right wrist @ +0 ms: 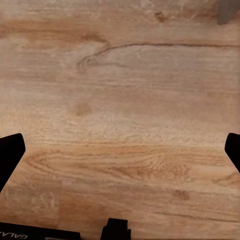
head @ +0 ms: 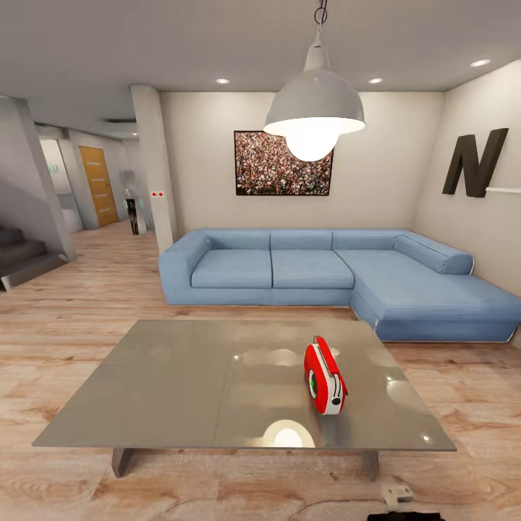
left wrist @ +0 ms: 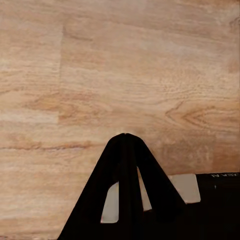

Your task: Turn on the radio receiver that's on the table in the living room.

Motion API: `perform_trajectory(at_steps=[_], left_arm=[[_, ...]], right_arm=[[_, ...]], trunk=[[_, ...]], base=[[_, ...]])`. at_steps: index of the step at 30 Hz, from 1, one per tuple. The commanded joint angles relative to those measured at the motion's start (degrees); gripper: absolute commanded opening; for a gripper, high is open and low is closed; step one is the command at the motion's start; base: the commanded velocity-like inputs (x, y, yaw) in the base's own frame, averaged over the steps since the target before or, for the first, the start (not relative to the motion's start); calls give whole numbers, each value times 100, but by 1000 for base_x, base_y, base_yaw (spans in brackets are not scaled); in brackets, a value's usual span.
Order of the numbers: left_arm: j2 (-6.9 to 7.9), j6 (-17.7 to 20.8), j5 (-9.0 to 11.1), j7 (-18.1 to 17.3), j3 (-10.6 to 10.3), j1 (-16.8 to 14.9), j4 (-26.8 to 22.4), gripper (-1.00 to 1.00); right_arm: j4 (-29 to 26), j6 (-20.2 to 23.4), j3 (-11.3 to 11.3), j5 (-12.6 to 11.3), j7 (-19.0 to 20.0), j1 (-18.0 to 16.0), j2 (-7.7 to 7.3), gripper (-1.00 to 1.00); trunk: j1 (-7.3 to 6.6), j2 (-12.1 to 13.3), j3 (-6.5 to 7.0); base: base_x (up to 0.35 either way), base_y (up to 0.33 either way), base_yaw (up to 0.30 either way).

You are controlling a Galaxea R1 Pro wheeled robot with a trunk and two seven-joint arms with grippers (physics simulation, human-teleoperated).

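The red radio receiver (head: 324,375) with white sides stands on the glossy grey coffee table (head: 188,383), toward its right front part, its round dark dial facing left. The table stands in the living room in front of the blue L-shaped sofa (head: 325,271). In the left wrist view my left gripper (left wrist: 125,136) points down at the wood floor with its two black fingers pressed together, holding nothing. In the right wrist view my right gripper (right wrist: 120,145) hangs over the floor with its fingers (right wrist: 10,152) spread wide apart and nothing between them.
A grey dome pendant lamp (head: 314,108) hangs above the table. A framed crowd picture (head: 283,163) is on the back wall and a large letter N (head: 475,163) on the right wall. Stairs (head: 22,257) and a hallway lie at the left. Light wood floor (head: 65,333) surrounds the table.
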Motion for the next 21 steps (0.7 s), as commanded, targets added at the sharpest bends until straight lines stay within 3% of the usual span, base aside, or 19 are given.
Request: perform_trajectory(at_steps=[1,9,21], left_arm=[[2,-2,3,0,7,28,0,-100],[132,4,3,0,5,306,34,-100],[204,49,3,9,1,352,231,-100]], right_arm=[[0,-3,1,0,0,7,0,100],[1,-17,1,-1,-5,273,2,100],[9,104,1,-1,-34,692,-1,100]], trunk=[[0,0,0],[0,0,0],[0,0,0]], base=[[0,0,0],[0,0,0],[0,0,0]])
